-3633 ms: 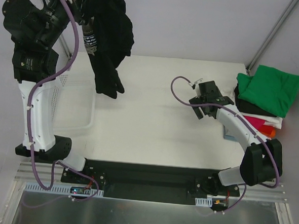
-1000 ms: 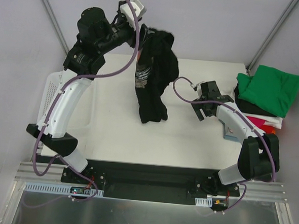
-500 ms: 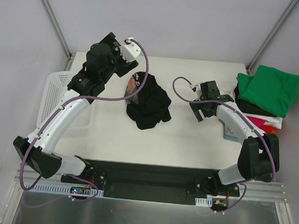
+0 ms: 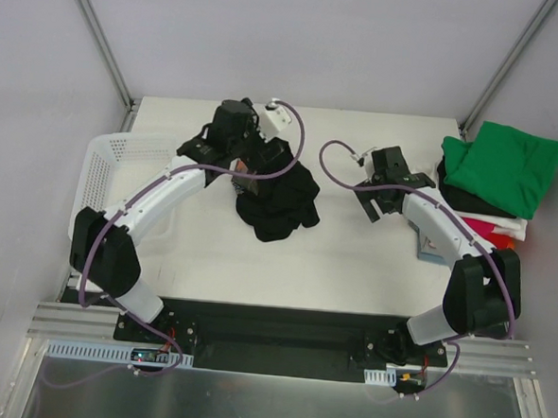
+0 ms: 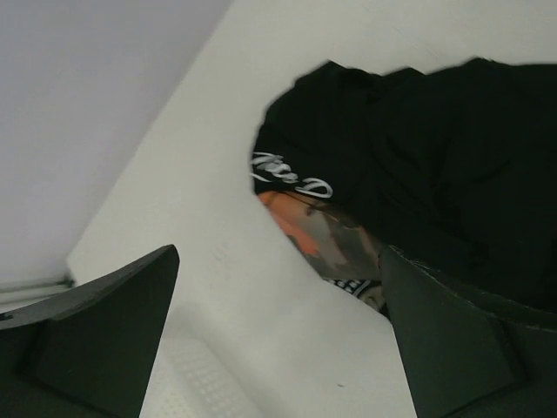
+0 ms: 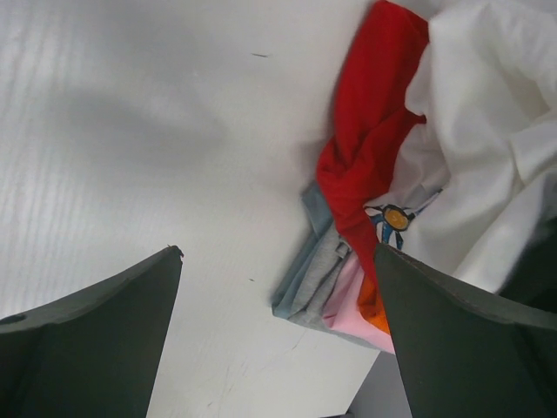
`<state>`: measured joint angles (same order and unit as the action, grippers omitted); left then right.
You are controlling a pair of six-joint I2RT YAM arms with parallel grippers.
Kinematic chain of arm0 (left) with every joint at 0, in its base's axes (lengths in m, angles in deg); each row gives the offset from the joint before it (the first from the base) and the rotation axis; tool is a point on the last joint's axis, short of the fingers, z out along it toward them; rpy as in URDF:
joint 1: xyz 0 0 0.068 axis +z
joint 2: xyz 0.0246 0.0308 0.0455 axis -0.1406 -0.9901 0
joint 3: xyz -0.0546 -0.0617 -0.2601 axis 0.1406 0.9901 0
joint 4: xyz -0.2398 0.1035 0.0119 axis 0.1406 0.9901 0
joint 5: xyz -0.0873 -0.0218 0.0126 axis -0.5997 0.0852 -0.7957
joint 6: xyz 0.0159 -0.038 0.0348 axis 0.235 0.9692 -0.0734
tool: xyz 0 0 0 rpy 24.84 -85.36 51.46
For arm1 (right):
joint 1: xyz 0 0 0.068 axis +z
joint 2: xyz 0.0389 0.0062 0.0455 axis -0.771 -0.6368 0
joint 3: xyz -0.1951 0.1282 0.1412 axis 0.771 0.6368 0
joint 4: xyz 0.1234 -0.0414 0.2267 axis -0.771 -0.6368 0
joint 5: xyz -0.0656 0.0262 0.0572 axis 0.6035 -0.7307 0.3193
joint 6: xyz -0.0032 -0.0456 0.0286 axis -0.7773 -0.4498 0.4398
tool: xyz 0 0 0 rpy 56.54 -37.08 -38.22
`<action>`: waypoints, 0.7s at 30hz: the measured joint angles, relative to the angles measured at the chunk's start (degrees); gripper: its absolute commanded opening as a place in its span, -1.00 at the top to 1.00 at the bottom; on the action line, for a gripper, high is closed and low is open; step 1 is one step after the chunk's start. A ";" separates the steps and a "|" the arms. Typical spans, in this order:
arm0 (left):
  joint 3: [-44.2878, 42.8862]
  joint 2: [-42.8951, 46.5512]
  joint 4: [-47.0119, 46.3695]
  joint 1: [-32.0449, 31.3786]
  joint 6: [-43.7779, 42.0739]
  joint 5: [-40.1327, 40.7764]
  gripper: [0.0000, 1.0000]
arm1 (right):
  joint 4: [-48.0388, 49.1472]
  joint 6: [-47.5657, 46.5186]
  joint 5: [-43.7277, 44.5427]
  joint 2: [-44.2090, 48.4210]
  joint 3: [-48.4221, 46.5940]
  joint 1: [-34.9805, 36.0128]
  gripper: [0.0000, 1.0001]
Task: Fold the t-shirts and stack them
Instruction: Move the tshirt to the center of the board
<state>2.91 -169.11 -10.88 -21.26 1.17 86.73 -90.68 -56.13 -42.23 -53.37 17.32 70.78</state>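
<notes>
Left gripper [image 5: 274,257] gapes wide and holds nothing, hovering well above the far-left edge of the black shirt [image 4: 279,204], whose print shows between its fingers. That shirt lies in a crumpled heap on the table [image 4: 352,261], neither spread nor folded. To the shirt's right, near but apart, the right gripper [image 6: 278,252] is also wide and empty. Well right of the shirt sits the stack [image 4: 504,166], green on top with black, white, red, pink and orange beneath; those look done. Left of the shirt is the basket [image 4: 102,160]. By my judgement most of the task is finished, leaving this shirt to flatten, fold and add to the stack
</notes>
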 measured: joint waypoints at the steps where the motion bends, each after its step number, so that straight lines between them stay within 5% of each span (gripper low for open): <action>1: 1.42 -1.20 0.11 -0.42 0.79 -0.79 -0.99 | 0.00 -0.04 0.15 0.02 0.00 -1.14 -0.93; 12: 7.41 -7.43 3.34 -11.63 3.74 -5.77 -0.91 | -0.09 -0.90 0.07 0.13 0.02 -9.92 -0.93; 21: 6.99 -13.09 3.34 -12.22 4.42 -6.43 -0.83 | -0.70 -0.61 -1.88 0.46 0.07 -9.97 -0.93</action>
<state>9.90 -182.20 -7.54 -33.48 5.59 80.30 -91.38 -56.74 -44.11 -52.91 17.39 60.82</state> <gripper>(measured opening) 0.928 0.966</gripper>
